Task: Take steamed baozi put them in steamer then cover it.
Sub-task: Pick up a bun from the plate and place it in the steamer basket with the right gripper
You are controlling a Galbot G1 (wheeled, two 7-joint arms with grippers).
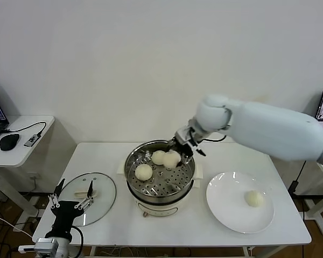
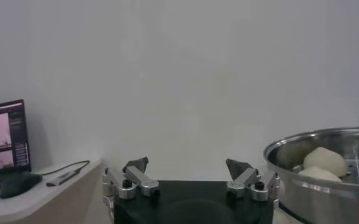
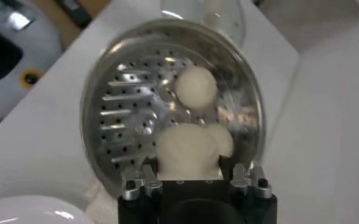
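Left gripper (image 1: 71, 196) idles spread beside cover (image 1: 89, 198); my right gripper (image 1: 178, 152) at steamer's (image 1: 160, 177) one o'clock, grasping third baozi (image 1: 172, 159) to seat it

- Four cream-white buns (image 1: 144, 171), smooth and unpatterned.
- Shiny silver steamer (image 1: 133, 181); its tray is dotted with rows of small round holes; white base.
- Clear glass lid (image 1: 105, 193) with a silvery rim and cream handle.
- Plain white plate (image 1: 226, 212).
- White table (image 1: 204, 228) against a white wall (image 1: 151, 64).
- White arm (image 1: 269, 129); black and silver right end effector (image 1: 178, 149).
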